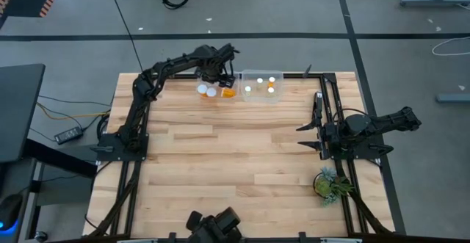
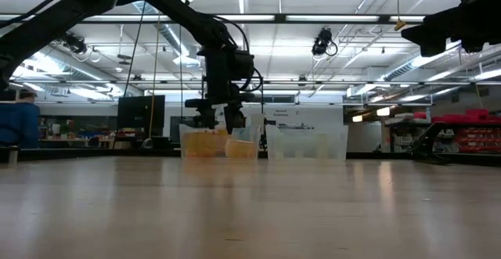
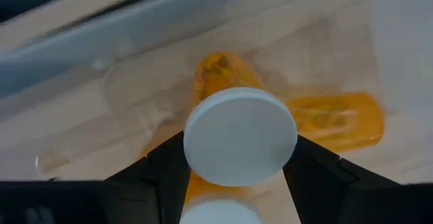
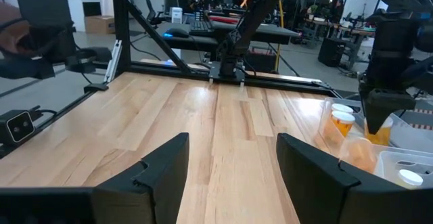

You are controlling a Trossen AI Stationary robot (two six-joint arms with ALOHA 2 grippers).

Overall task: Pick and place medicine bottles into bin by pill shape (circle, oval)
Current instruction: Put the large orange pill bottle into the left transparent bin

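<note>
My left gripper hangs at the table's far edge over the left clear bin, shut on a medicine bottle with an orange body and a white cap. Below it in that bin lie other orange bottles, and two white caps show from above. The right clear bin next to it holds several more bottles. My right gripper waits open at the table's right side with nothing between its fingers. My left gripper pinches the bottle's top end between its two fingers, one on either side at or just under the white cap. The fingers come from above, pointing down. The bottle hangs upright, and its orange body shows below the fingers, over the left bin.
A small green plant stands near the right front. The black frame rails run along the table's right side and far edge. The wooden tabletop is bare in the middle and front.
</note>
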